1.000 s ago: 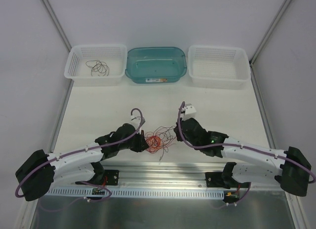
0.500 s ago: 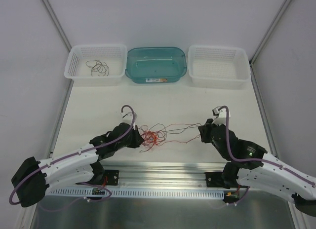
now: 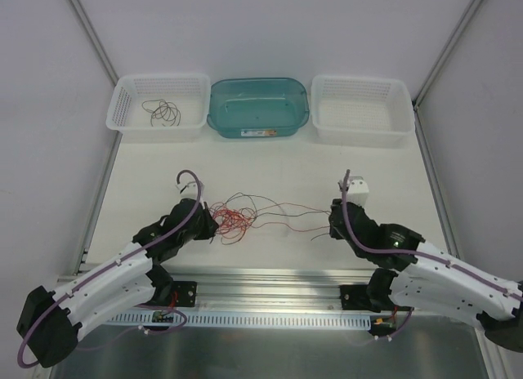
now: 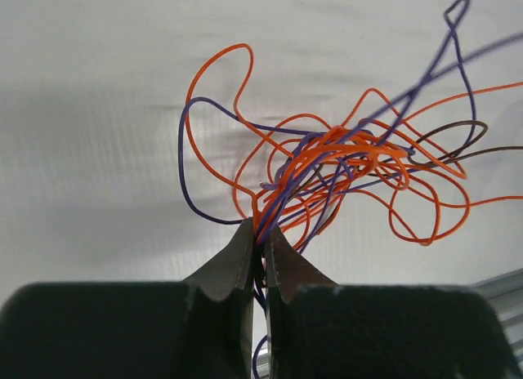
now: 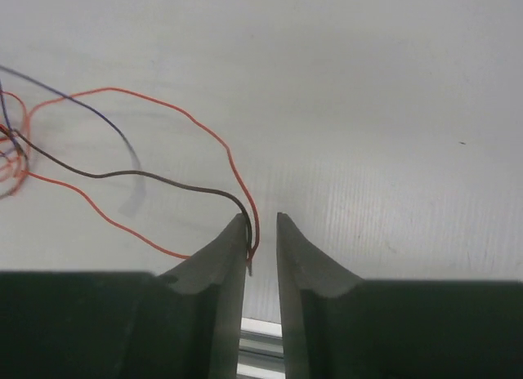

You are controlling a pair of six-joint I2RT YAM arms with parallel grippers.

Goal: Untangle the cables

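Tabletop of pale white board (image 3: 270,162) takes up most of the scene. Two white-and-black robot arms reach in from the near edge, the left arm (image 3: 122,269) and the right arm (image 3: 433,265). Three containers sit in a row along the far edge: a white perforated plastic basket on the left (image 3: 122,122), a teal translucent plastic tub (image 3: 258,127) in the middle, and a second white perforated plastic basket on the right (image 3: 362,130). A dark wire loop (image 3: 162,112) lies in the left basket.

The cables (image 3: 233,217), hair-thin red-orange, purple and dark wires, are held up off the table between the two arms. They are bunched in a knot at the left and trail in loose strands to the right. The left gripper (image 4: 260,232) has its fingers pressed together, pinching several orange and purple strands at the near side of the knot. The right gripper (image 5: 261,224) has its fingers slightly spread, with a gap showing between them. The ends of one red and one dark strand lie against the inner face of one finger.
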